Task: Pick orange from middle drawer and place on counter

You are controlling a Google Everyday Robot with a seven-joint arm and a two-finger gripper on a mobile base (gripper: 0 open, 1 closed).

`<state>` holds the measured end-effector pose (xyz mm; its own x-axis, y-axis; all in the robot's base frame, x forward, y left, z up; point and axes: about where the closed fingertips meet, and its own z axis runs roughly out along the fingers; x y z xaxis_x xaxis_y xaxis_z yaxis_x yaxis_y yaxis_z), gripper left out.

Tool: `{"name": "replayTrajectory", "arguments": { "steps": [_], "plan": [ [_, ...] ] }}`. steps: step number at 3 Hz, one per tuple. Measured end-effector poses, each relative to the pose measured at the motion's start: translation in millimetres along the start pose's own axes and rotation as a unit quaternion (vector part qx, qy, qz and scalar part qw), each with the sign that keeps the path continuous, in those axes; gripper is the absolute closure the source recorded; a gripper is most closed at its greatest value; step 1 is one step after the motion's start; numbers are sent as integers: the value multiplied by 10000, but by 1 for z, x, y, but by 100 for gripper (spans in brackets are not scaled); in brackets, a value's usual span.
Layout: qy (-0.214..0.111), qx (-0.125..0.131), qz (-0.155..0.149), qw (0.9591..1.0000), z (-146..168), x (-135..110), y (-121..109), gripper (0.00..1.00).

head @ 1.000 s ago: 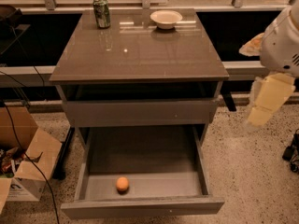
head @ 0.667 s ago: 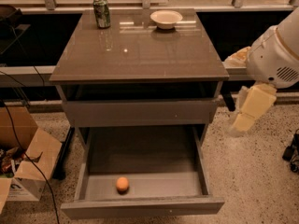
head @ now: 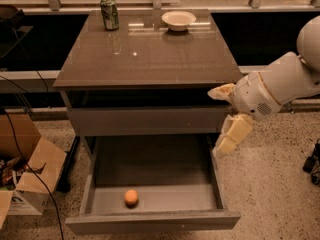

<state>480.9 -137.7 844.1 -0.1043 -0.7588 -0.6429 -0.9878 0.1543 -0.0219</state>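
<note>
The orange [head: 131,197] lies on the bare grey floor of the middle drawer [head: 150,223], near its front and left of centre. The drawer is pulled fully out below the counter [head: 150,54]. My gripper [head: 225,115] hangs at the cabinet's right front corner, above the drawer's right side wall and well up and to the right of the orange. Its cream fingers stand apart, one high by the counter edge and one low [head: 233,135]. It is open and holds nothing.
A green drink can [head: 109,13] and a white bowl [head: 178,20] stand at the back of the counter. An open cardboard box [head: 30,169] with cables sits on the speckled floor to the left. The top drawer is closed above the middle one.
My arm has swung left and down from the right side, bringing the gripper from beside the cabinet to over the open drawer's right edge. The orange has not moved.
</note>
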Motion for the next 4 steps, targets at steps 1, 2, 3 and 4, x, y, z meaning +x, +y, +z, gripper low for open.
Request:
{"name": "replayTrajectory", "arguments": {
  "steps": [1,2,3,4],
  "plan": [
    [-119,-184,84,9997,19,9,-4,0],
    [-109,-216,100,9997,24,8,-4,0],
    [-368,-295,97,9988,65,7,-8,0],
    [-832,-446,288,9951,135,12,-13,0]
  ]
}}
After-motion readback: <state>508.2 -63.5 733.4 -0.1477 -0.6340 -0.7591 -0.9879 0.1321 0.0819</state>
